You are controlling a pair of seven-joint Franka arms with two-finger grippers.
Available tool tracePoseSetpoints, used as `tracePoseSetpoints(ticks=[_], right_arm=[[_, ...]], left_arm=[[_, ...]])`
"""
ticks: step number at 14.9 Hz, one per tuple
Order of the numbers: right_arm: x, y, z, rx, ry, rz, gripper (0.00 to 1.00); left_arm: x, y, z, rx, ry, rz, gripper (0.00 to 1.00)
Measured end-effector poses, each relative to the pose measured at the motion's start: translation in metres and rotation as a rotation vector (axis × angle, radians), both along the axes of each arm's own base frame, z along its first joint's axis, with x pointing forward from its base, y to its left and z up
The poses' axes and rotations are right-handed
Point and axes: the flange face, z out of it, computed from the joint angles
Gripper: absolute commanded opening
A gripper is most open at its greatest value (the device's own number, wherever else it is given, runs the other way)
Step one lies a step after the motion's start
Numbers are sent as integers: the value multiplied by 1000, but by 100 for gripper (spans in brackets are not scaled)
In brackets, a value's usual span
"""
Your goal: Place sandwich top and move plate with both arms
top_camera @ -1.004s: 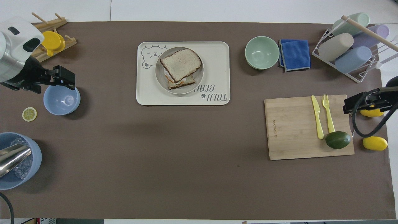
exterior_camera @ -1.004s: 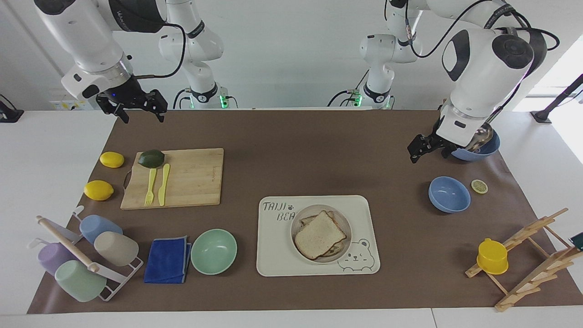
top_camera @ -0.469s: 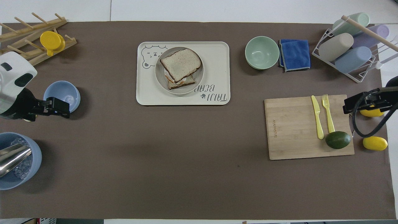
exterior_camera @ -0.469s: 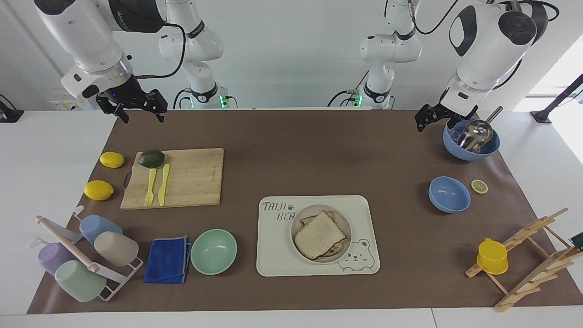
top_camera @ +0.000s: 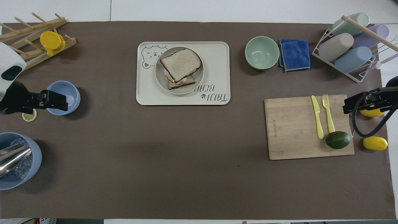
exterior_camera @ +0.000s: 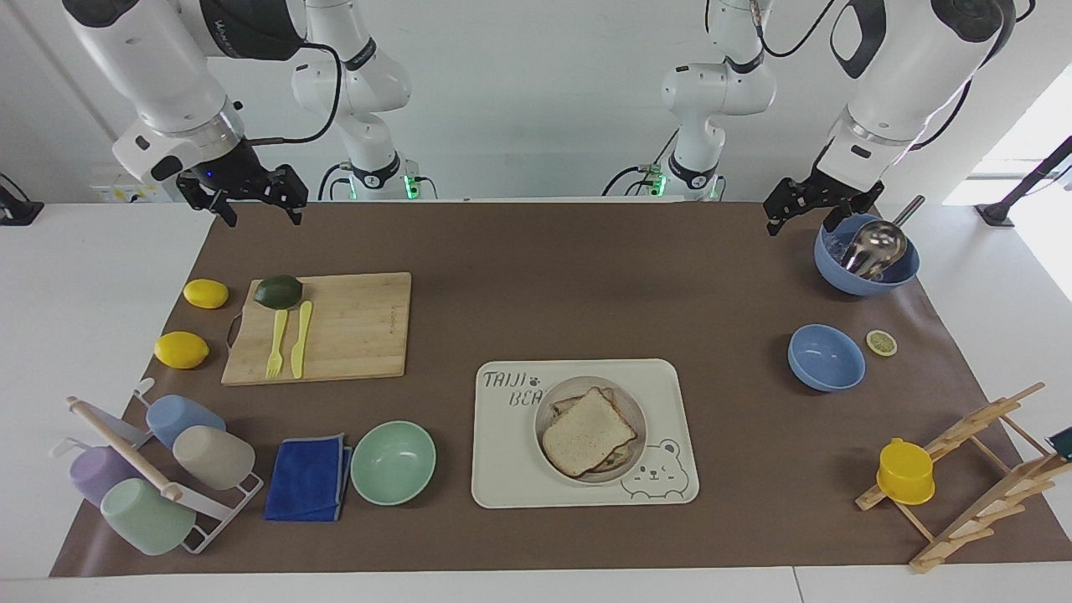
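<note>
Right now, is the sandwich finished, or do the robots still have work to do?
The sandwich top already lies on the stack on the plate, so that part looks done. Nothing is in hand: the left gripper hangs open by the small empty blue bowl, and the right gripper waits open over the mat's edge. The plate sits in the bear tray; moving it is left.

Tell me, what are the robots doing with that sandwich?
Right now neither robot is touching it. The sandwich top already lies on the toasted slice, on the plate that sits in the bear tray. The left gripper hangs open and empty in the air next to the small empty blue bowl. The right gripper hangs open and empty at its own end, above the table's edge. The plate has not yet been picked up.
</note>
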Motion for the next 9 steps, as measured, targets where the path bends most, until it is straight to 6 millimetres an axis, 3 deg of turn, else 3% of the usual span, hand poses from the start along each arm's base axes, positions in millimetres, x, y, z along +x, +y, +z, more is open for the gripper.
tracePoseSetpoints(ticks=[9], right_arm=[[0, 0, 0, 0, 0, 0, 100]], left_arm=[[5, -1, 4, 3, -10, 0, 100]])
